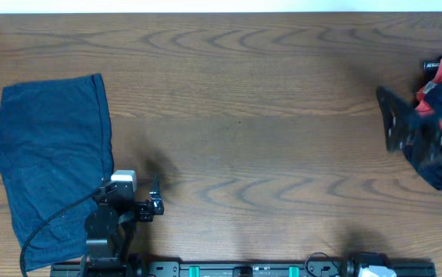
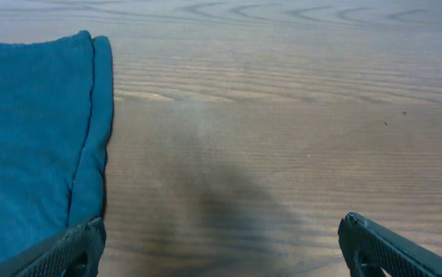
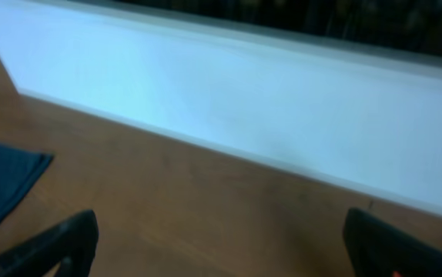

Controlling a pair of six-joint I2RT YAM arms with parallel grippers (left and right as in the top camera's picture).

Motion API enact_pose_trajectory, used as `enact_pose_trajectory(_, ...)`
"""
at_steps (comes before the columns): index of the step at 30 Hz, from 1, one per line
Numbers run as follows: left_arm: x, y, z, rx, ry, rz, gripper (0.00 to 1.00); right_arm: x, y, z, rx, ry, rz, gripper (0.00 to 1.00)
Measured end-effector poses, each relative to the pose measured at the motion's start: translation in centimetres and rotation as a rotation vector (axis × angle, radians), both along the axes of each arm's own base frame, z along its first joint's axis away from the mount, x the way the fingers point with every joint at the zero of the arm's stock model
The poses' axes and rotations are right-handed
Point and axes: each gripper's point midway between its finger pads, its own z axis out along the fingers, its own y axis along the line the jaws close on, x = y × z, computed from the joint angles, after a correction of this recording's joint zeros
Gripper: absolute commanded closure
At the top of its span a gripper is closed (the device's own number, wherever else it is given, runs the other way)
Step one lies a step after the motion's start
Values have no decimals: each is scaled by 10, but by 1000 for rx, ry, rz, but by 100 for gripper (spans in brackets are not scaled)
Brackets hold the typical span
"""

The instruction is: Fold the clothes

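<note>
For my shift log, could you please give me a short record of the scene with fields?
table: brown wood
navy garment: lying flat at the table's left
cloth pile: dark with some red, at the right edge, blurred
left arm: beside navy garment's right edge; jaws open, empty
right arm: by the cloth pile, blurred; jaws open, empty

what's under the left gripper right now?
Bare wood table, shadowed, below the open left gripper. The navy cloth reaches one finger at its edge; whatever lies beneath the cloth is covered.
</note>
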Motion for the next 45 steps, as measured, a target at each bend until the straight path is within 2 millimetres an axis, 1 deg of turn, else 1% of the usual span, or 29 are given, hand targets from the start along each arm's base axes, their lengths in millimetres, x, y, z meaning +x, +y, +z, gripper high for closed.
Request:
enact_pose_trajectory(3,0,0,0,0,0,0,2,-21,2,1,-10,-155,6,1)
enact_pose_trajectory(4,0,0,0,0,1,-1,2,-29,4,-3,-14,-210,14,1)
enact_pose_trajectory(6,0,0,0,0,0,0,2,-34,5,-11,-17,-278,23,1)
enact_pose_trajectory(8,0,0,0,0,0,-1,2,-32,9,-31,-19,-316,43,1)
enact_pose_trajectory(10,0,0,0,0,0,-1,2,-25,12,-56,-18,-332,67,1)
enact_pose_trajectory(11,0,0,0,0,1,-1,2,-20,14,-75,-17,-328,82,1)
enact_pose_trajectory(13,0,0,0,0,0,-1,2,-13,17,-104,-14,-323,107,1)
enact_pose_trajectory(16,0,0,0,0,1,-1,2,-10,23,-143,-9,-334,143,1)
enact_pose_trajectory(22,0,0,0,0,1,-1,2,-14,29,-196,17,-365,178,1)
enact_pose_trajectory(26,0,0,0,0,1,-1,2,-18,31,-225,34,-366,192,1)
enact_pose_trajectory(29,0,0,0,0,1,-1,2,-19,32,-243,39,-366,197,1)
enact_pose_trajectory(34,0,0,0,0,0,-1,2,-18,32,-264,40,-362,199,1)
enact_pose_trajectory(45,0,0,0,0,0,-1,2,-15,32,-284,39,-340,202,1)
